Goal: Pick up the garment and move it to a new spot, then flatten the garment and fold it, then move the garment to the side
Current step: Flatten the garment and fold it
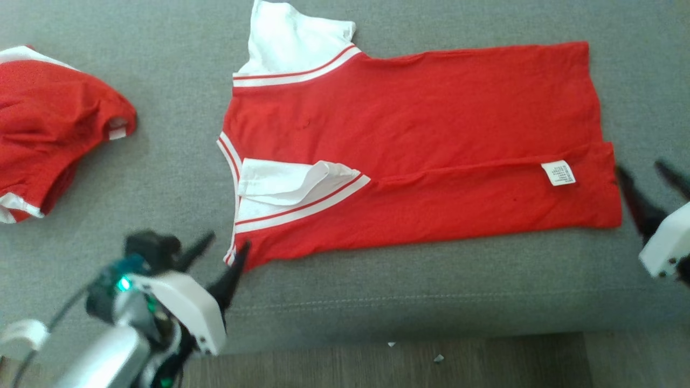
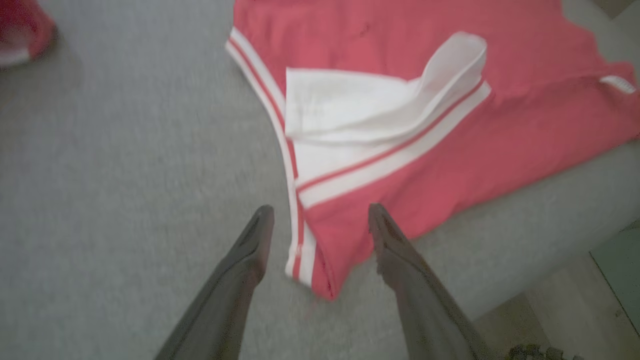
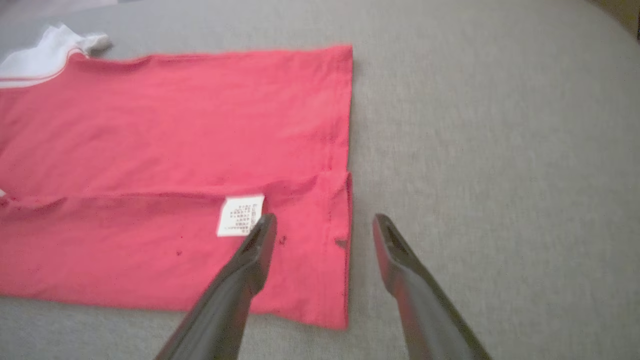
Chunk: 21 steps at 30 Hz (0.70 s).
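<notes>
Left end effector (image 1: 230, 241) hangs near the seat's front edge with its two dark fingers spread wide and nothing between them but air. In the left wrist view it (image 2: 321, 210) straddles the nearest shoulder corner of the red garment (image 1: 420, 118). Right end effector (image 1: 640, 167) is just as wide and empty, just off the hem toward the seat's right side. In the right wrist view it (image 3: 324, 218) has one finger over the cloth beside the white care label (image 3: 240, 215) and the other over bare upholstery.

The garment lies flat across the middle of the grey seat (image 1: 178, 161), its front long edge folded over in a strip. One white sleeve (image 1: 291, 180) is tucked onto the body, and the other sleeve (image 1: 291, 40) points toward the back edge. A second red garment (image 1: 48, 124) sits bunched at the seat's left edge, well apart. Wooden floor (image 1: 485, 361) shows below the front edge.
</notes>
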### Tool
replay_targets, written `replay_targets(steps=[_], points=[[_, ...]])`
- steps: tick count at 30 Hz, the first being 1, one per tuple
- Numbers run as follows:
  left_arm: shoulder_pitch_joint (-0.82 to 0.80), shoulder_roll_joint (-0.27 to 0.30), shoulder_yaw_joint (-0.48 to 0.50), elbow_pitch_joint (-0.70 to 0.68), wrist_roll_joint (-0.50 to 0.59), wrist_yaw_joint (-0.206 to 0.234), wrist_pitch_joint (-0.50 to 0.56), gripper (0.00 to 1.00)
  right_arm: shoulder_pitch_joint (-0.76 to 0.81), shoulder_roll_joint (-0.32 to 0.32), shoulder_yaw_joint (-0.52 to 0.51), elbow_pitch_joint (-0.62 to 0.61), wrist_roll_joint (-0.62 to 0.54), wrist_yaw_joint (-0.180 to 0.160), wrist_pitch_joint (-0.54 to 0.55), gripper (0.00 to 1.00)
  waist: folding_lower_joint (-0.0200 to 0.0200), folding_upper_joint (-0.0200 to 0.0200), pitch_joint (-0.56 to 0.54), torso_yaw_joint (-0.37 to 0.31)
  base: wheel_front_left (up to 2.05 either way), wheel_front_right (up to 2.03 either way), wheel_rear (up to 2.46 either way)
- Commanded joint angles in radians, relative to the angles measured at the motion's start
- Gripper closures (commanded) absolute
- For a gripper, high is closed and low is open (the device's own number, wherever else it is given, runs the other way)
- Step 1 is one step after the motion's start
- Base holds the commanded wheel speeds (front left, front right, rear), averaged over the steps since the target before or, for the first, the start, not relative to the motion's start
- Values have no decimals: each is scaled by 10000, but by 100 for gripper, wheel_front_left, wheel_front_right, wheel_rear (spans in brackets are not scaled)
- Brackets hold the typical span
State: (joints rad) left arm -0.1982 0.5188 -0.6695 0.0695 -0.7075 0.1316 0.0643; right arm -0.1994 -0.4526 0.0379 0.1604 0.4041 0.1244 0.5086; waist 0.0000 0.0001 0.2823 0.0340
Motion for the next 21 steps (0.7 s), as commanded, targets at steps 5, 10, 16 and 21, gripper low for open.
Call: replay_targets(steps=[5,10,16,21], points=[[-1990,606,1230,-1332,150,264,214,0,2,416,-47,-2148,-578,63,-1284,0,0,-1,474,-46,0,0,0],[-4748,283,1334,-511,225,-203,1161,0,-202,734,457,-2739,-428,63,-1657,0,0,-1,1281,-241,0,0,0],[-7844,-105,873,1877,413,-1154,2696,0,-770,846,865,-2707,-284,63,-1769,0,0,-1,2312,-821,0,0,0],[-9673,-330,623,3393,665,-1490,3631,0,-1076,944,915,-2642,-339,63,-2005,0,0,-1,3037,-1220,0,0,0]])
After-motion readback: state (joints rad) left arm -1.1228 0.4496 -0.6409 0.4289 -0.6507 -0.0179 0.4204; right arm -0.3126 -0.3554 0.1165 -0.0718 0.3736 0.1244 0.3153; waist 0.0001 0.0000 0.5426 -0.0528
